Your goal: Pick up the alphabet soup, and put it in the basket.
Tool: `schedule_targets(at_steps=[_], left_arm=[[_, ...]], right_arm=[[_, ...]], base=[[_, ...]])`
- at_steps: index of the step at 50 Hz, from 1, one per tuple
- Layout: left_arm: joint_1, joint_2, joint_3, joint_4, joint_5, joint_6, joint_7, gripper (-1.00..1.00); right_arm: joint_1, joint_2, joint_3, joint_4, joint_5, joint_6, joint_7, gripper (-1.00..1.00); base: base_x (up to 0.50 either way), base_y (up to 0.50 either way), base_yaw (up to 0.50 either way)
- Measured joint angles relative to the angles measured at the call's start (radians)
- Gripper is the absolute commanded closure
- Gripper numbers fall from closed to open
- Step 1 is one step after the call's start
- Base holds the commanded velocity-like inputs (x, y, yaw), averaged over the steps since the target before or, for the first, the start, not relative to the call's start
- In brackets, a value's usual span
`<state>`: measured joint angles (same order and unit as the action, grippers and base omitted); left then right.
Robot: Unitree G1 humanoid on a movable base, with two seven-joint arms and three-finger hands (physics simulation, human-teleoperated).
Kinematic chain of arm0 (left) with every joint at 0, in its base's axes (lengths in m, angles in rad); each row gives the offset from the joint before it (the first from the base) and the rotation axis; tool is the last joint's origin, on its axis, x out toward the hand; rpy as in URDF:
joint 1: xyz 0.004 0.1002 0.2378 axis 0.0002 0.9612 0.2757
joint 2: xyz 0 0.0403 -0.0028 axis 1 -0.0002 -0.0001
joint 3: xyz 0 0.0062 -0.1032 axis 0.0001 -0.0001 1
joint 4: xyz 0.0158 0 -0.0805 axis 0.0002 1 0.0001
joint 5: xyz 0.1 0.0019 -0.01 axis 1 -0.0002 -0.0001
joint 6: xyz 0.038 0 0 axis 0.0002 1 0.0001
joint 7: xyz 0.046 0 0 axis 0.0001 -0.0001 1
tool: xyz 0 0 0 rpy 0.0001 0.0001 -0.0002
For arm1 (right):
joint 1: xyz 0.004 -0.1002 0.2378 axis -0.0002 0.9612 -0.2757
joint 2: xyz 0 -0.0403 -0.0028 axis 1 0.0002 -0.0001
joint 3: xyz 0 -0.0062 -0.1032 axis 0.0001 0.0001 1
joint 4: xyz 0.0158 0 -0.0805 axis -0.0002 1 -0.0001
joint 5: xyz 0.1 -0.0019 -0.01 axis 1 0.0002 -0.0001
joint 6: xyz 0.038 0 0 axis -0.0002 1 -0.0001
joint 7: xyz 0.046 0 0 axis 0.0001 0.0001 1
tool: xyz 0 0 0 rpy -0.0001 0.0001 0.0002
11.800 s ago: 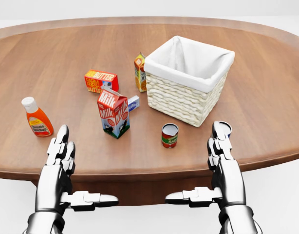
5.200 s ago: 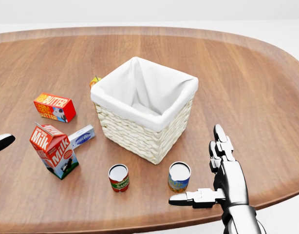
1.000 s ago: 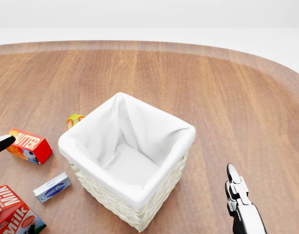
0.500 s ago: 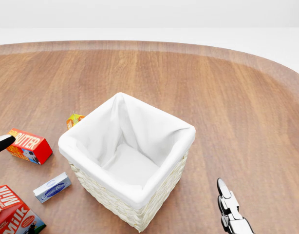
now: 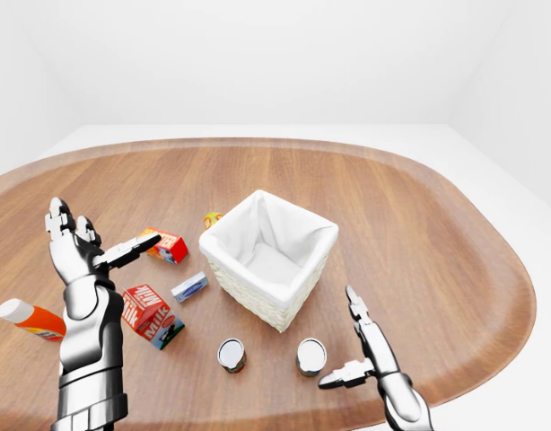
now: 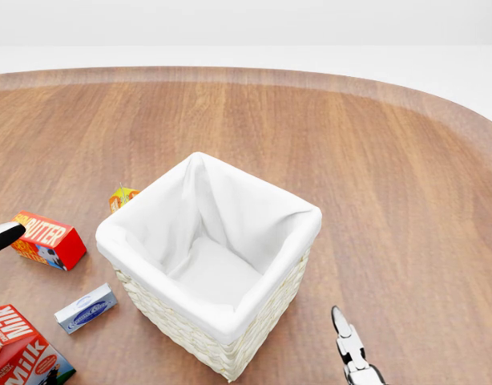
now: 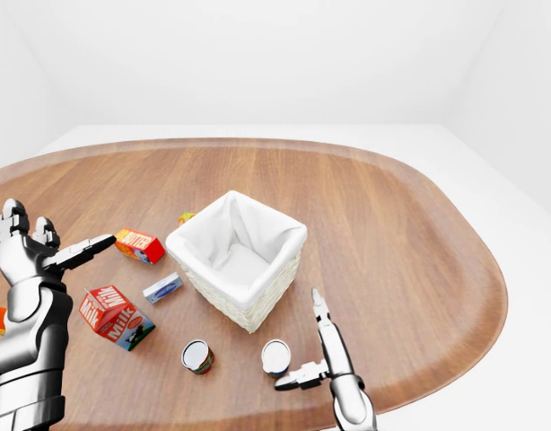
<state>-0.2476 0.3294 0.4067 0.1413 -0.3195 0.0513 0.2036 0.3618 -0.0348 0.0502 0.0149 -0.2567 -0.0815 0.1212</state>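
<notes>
The alphabet soup can (image 5: 310,356), with a blue and yellow label, stands upright on the wooden table below the basket in the left-eye view. The wicker basket (image 5: 320,238) has a white cloth lining and holds nothing. My right hand (image 5: 345,346) is open just right of the can, thumb pointing at it, not touching. In the head view only its fingertip (image 6: 342,325) shows, and the can is out of frame. My left hand (image 5: 105,235) is raised and open at the left, over the butter box.
A red and green can (image 5: 231,354) stands left of the soup can. A milk carton (image 5: 150,314), butter box (image 5: 168,245), small blue-white box (image 5: 189,287), orange carton (image 5: 211,218) and ketchup bottle (image 5: 29,319) lie left of the basket. The table's edge (image 5: 491,359) curves close at right.
In the head view my right hand has slid left and down, so that only a fingertip shows. The camera, the basket and the boxes have stayed put.
</notes>
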Motion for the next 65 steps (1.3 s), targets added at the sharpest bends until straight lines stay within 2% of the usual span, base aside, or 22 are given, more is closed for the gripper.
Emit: schedule_targets(at_steps=[41, 65], left_arm=[[-0.001, 0.000, -0.001, 0.002, 0.001, 0.000, -0.001, -1.00], [-0.003, 0.000, -0.003, 0.011, 0.002, -0.006, -0.003, -1.00]], right_arm=[[-0.146, 0.015, 0.093, 0.323, -0.077, -0.006, -0.114, -1.00], [-0.202, 0.040, 0.127, 0.426, -0.123, -0.006, -0.153, -1.00]], base=[[0.00, 0.00, 0.00], [0.00, 0.00, 0.00]])
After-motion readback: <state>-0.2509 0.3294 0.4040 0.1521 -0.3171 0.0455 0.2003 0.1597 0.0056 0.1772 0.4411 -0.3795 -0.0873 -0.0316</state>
